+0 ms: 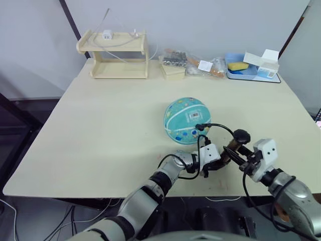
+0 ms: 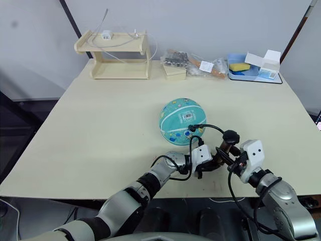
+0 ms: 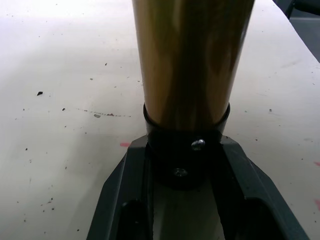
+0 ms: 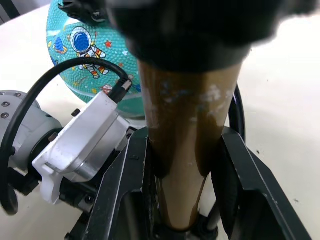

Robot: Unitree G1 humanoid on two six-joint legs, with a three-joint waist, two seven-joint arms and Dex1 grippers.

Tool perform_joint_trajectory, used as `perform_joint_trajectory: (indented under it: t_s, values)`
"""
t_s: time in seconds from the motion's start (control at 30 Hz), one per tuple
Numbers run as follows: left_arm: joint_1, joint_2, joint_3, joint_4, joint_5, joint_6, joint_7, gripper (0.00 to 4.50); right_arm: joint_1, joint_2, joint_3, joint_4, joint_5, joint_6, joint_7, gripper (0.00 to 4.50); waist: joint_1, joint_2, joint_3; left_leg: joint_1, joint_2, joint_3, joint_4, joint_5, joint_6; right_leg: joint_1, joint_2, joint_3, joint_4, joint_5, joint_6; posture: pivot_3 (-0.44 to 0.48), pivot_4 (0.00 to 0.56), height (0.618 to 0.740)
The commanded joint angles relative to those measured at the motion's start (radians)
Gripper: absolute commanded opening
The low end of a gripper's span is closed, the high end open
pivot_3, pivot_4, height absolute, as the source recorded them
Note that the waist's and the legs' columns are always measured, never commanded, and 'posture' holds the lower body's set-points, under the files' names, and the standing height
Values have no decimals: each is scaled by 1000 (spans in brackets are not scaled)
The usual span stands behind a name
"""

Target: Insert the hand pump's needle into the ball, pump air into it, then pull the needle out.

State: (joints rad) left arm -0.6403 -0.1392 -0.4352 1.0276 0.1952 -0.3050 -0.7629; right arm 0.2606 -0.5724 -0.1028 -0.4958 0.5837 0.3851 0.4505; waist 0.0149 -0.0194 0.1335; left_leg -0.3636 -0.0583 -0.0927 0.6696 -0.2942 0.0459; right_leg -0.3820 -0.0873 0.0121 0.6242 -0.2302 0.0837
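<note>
Both grippers are clamped on the hand pump point(image 2: 224, 149): left gripper point(image 2: 204, 165) at its base cap, right gripper point(image 2: 231, 161) on the barrel. At 11 o'clock sits the ball point(image 2: 181, 121), hose fitting already touching it. Probably pumping stage; the handle needs working next.

I see the hand pump point(image 3: 192, 60) as polished brass-gold metal, glossy with streaky reflections, scuffed with pale flecks nearer its handle; its end cap looks matt black plastic with small bright screws. The ball point(image 1: 186, 120) reads as pebbled teal rubber, faintly shiny. My left pincer point(image 3: 186, 210) has matt black fingers. The worktop point(image 1: 100, 130) is smooth, matt cream, speckled with dark specks. The far rack point(image 1: 118, 55) looks like pale bare wood.
</note>
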Motion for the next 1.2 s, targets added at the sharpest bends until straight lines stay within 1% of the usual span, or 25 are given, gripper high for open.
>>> perform_joint_trajectory:
  t_s: [0.03, 0.1, 0.17, 0.27, 0.33, 0.43, 0.53, 0.57, 0.63, 0.73, 0.83, 1.03, 1.1, 1.2]
  values:
    - [23, 5, -17, 53, 32, 33, -11, 1068, -30, -62, -186, -161, 108, 83, -47, 975, 1, 5, 4, -1, 0, 0, 0, 0, 0, -1, 0, 0, 0, 0, 0, 0, 150, 740]
    - [23, 5, -19, 56, 32, 32, -12, 1068, -60, -118, -272, -245, 195, 156, -79, 975, 1, 9, 6, -4, -1, 0, 0, 0, 0, -3, -1, 1, 0, 0, 0, 0, 150, 740]
    - [23, 3, -21, 59, 33, 32, -13, 1068, -99, -189, -377, -315, 345, 229, -136, 975, 1, 11, 8, -7, -1, 1, 0, 0, 0, -6, -1, 1, 0, 0, 0, 0, 150, 740]
    - [23, 2, -22, 62, 33, 31, -14, 1068, -136, -279, -510, -351, 564, 292, -223, 975, 2, 11, 9, -17, -2, 0, 3, 1, 0, -17, -1, 1, 2, 1, 0, 0, 150, 740]
    - [23, 2, -22, 62, 34, 30, -15, 1068, -146, -333, -590, -351, 689, 318, -274, 975, 3, 10, 10, -18, -2, 0, 2, 1, 0, -17, -1, 1, 2, 1, 0, 0, 150, 740]
    - [24, 3, -22, 62, 34, 29, -18, 1068, -151, -398, -672, -336, 821, 339, -339, 975, 3, 8, 12, -19, -2, 1, 2, 0, 0, -17, -2, 1, 2, 1, 0, 0, 150, 740]
    - [27, 7, -20, 59, 33, 28, -20, 1068, -129, -425, -700, -333, 879, 357, -366, 975, 3, 7, 13, -19, -2, 2, 2, 0, 0, -18, -2, 2, 2, 1, 0, 0, 150, 740]
    - [29, 7, -20, 57, 33, 28, -20, 1068, -113, -425, -691, -336, 870, 368, -362, 975, 3, 7, 13, -18, -2, 2, 2, 0, 0, -18, -2, 2, 2, 1, 0, 0, 150, 740]
    - [32, 8, -20, 54, 33, 29, -21, 1068, -79, -402, -632, -347, 816, 381, -343, 975, 3, 7, 13, -18, -2, 2, 2, 0, 0, -18, -2, 2, 2, 1, 1, 0, 150, 740]
    - [34, 7, -20, 50, 32, 30, -20, 1068, -23, -338, -464, -331, 649, 366, -287, 975, 2, 3, 11, -18, -2, 2, 2, 0, 1, -17, -2, 1, 2, 1, 1, 0, 150, 740]
    - [34, 6, -19, 47, 31, 32, -16, 1067, 8, -259, -320, -278, 484, 302, -221, 975, 1, 0, 9, -14, -2, 2, 2, 0, 1, -14, -1, 1, 2, 1, 1, 0, 150, 740]
    - [31, 4, -13, 44, 27, 39, -8, 1067, 49, -114, -24, -93, 149, 132, -107, 975, -1, -6, 1, -12, -1, 1, 3, 1, 0, -12, 0, 1, 2, 1, 1, 0, 150, 740]
    - [30, 4, -12, 44, 27, 40, -7, 1067, 56, -69, 45, -8, 62, 73, -75, 975, -2, -8, -1, -9, -1, 1, 3, 1, 0, -10, 0, 2, 2, 1, 1, 0, 150, 740]
    - [28, 3, -12, 46, 27, 42, -5, 1067, 57, -13, 93, 93, -23, 6, -38, 975, -2, -10, -1, 3, 0, 1, 0, 0, 0, 1, 0, 1, 1, 0, 1, 0, 150, 740]
